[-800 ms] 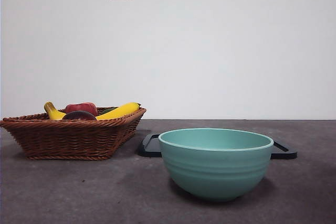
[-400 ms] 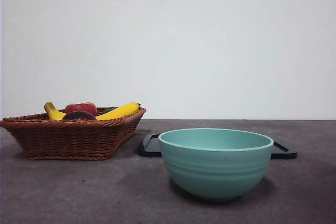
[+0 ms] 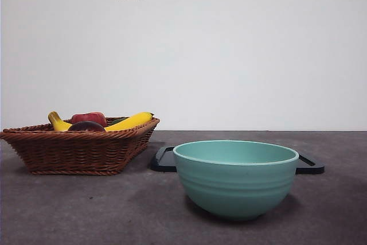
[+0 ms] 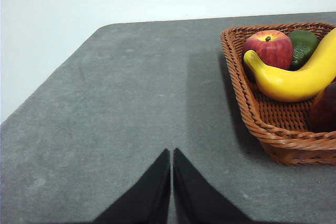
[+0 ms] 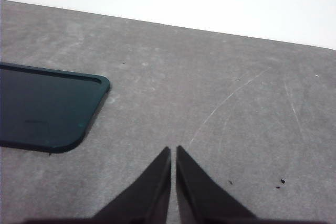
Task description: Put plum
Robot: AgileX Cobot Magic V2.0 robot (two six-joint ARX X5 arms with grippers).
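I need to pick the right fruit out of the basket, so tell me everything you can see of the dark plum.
The small round dark purple-maroon plum has smooth, dull skin. It lies in the brown woven wicker basket, at its near side in the front view, just peeking over the rim, in front of the red apple and between the ends of the yellow bananas. The left wrist view shows only its edge. Neither gripper touches it.

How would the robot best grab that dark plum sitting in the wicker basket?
Probably from above, with the jaws closing across the plum's round middle. It lies low inside the wicker basket, whose woven wall blocks a sideways approach, and the banana and red apple crowd it. The left gripper, shut beside the basket, is the nearer one; it would need to open first.
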